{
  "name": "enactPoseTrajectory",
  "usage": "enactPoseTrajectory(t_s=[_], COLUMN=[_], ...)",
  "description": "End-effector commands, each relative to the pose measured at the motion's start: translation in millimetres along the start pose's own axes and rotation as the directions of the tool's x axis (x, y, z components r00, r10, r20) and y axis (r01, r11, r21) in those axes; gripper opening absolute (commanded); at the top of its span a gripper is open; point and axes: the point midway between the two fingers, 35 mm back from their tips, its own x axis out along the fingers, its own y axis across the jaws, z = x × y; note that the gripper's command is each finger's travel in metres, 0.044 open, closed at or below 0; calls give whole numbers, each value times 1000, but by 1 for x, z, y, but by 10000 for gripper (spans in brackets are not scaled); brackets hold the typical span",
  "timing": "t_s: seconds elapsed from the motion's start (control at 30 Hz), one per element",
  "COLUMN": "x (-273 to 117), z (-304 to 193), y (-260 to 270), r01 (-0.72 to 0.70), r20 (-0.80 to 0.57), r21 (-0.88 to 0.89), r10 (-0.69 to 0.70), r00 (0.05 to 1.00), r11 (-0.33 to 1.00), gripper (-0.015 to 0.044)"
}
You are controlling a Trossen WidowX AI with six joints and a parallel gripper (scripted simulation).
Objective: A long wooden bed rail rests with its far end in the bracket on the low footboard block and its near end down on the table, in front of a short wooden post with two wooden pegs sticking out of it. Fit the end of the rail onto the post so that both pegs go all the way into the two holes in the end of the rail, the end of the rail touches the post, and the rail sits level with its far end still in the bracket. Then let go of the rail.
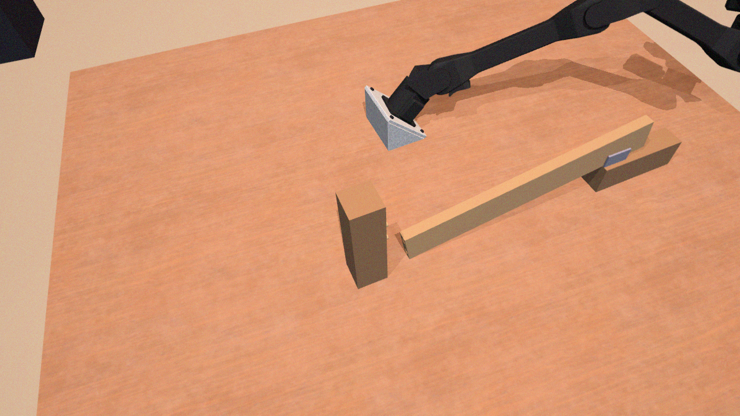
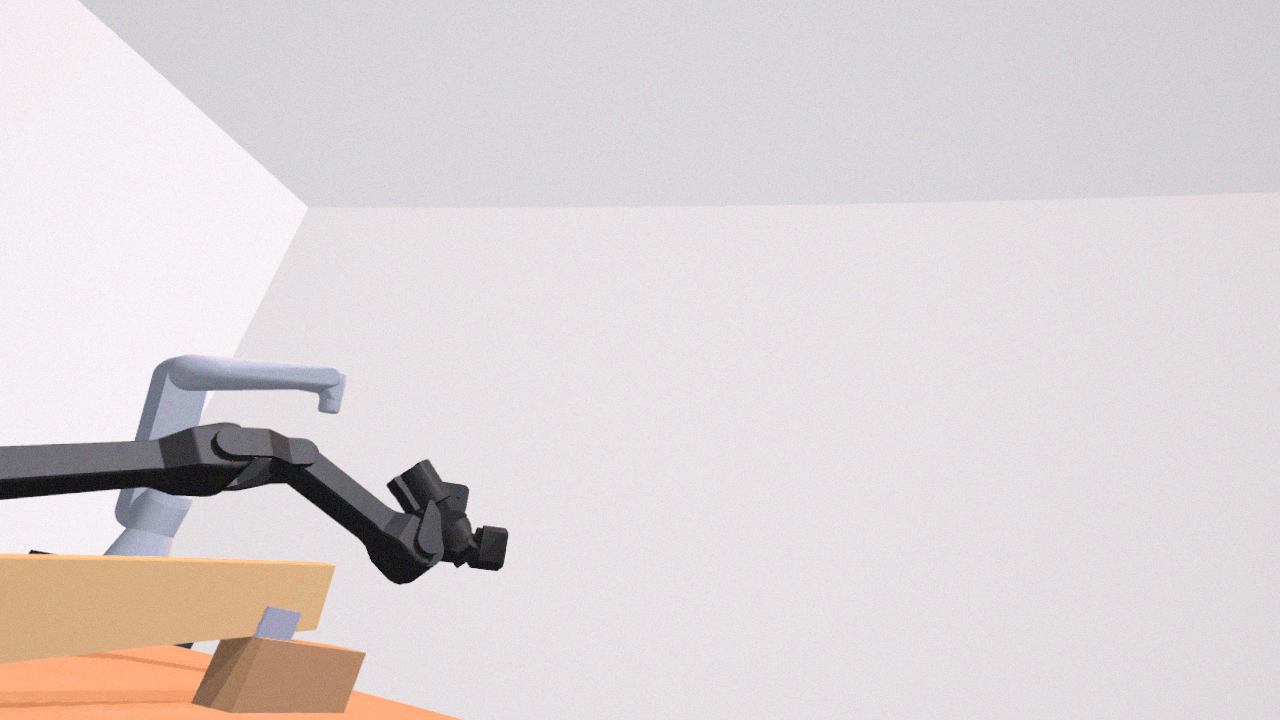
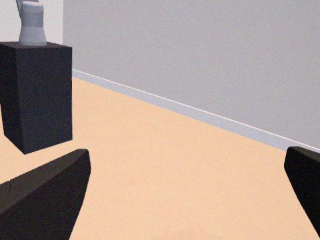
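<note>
No writing, brand or label can be read on anything in view.

The gripper (image 3: 187, 209) hangs in the air with its fingers spread wide and nothing between them; in the wrist view only bare tan floor and a grey wall show in the gap. The fingers are matt black wedges with flat faces and blunt tips. A dark, square-edged block (image 3: 37, 93) stands past the left-hand finger in that view, with a pale grey cylinder (image 3: 32, 24) on top of it.

The rail (image 1: 525, 186) lies well apart from the fingers, off to one side and lower, on the table (image 1: 207, 258). It is a long, straight bar of light wood, square in section, with smooth faces and sharp edges. Its far end sits in a small grey bracket (image 1: 618, 156) on the footboard (image 1: 633, 165), a low, darker brown block. Its near end is down on the table just in front of the post (image 1: 362, 232), a short upright block of mid-brown wood. A narrow gap parts the two; the pegs (image 1: 388, 231) show there only as a pale sliver. The rail slopes down from the bracket to the table.

The arm (image 1: 496, 51) is black and slender; in the top view a grey, speckled, wedge-shaped mount holds its base. The table top is reddish-orange with a fine wood grain.
</note>
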Motion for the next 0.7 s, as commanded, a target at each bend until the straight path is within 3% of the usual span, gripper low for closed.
enactPoseTrajectory(t_s=[0.0, 0.23, 0.5, 0.67], x=[-1, -68, -194, -238], z=[-1, -44, -84, -92], y=[-2, -68, -126, -136], r01=[6, 222, 400, 435], r20=[-5, -202, -433, -495], r21=[-3, -131, -279, -326], r10=[-6, -246, -486, -544], r00=[1000, 948, 759, 678], r11=[1000, 966, 873, 839], gripper=[426, 440, 440, 440])
